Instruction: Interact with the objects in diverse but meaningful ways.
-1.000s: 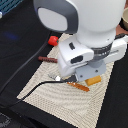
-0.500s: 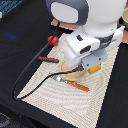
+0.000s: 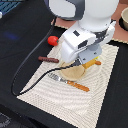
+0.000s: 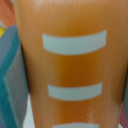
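I brought my arm lower over the cream woven placemat [image 3: 45, 92] | orange ridged plastic pastry [image 4: 72, 60] now fills my wrist camera, held in the gripper above the placemat | grab is done

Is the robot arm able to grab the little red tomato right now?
No, the gripper is already holding the orange pastry. The red tomato sits in the open on the dark table, with nothing over it. But the arm is low over the mat, so it would have to lift and move over first.
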You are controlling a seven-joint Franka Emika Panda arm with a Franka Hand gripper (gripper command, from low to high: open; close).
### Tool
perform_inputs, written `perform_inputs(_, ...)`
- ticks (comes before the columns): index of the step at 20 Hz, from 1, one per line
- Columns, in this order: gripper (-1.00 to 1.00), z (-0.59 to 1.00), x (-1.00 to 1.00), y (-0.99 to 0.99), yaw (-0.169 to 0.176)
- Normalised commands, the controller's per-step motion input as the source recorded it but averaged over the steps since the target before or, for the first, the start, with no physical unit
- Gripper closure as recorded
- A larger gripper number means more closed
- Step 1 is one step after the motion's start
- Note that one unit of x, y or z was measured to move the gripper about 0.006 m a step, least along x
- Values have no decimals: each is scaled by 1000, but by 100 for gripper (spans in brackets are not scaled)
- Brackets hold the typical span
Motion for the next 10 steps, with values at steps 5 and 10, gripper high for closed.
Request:
perform_inputs(5, 100, -271, -195, -257, 36)
perform_inputs(10, 100, -355, -426, -134, 57)
